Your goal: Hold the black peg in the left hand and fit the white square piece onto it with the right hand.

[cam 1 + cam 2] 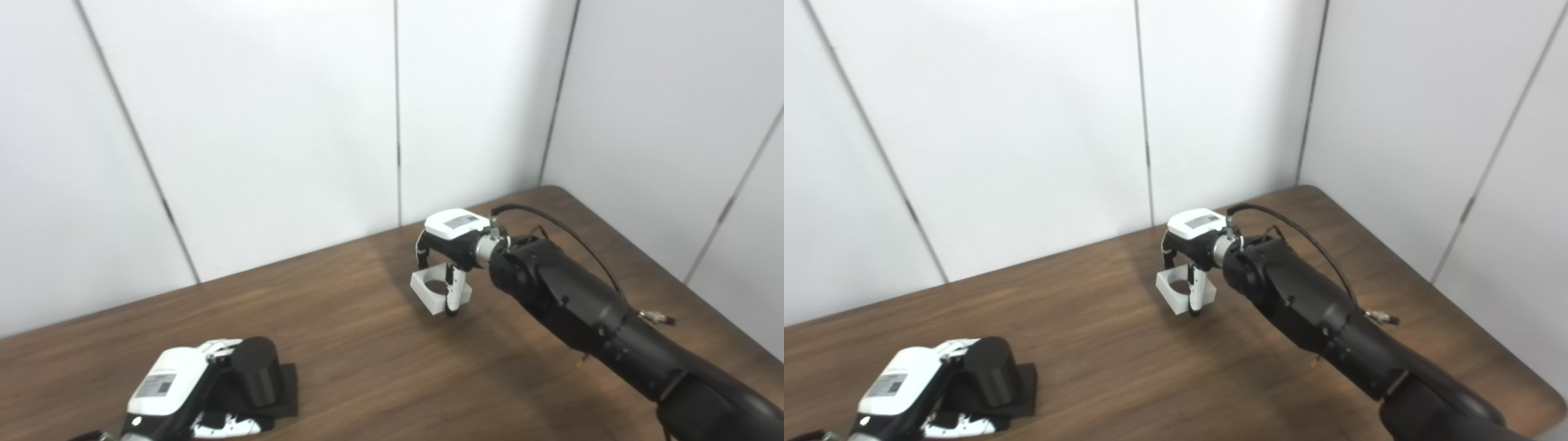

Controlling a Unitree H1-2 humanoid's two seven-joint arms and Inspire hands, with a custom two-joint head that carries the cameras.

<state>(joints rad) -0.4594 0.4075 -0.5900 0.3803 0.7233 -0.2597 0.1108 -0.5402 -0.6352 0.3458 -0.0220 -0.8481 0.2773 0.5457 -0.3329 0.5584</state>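
Observation:
The black peg (255, 369), a short cylinder on a square black base, stands on the table at the near left. My left hand (177, 392) wraps it from the left, with fingers against the cylinder's far side and the thumb along the base's near edge. The white square piece (436, 289), with a round hole through it, sits at the table's middle, toward the far wall. My right hand (453, 245) reaches down over it. Its fingers are behind the far corner and its thumb is pressed on the near side, closed on the piece. I cannot tell whether the piece is off the table.
The brown wooden table (367, 367) ends at white wall panels (275, 122) behind and to the right. My right forearm (588, 312) crosses the table's right half, with a black cable (563, 229) arching over it.

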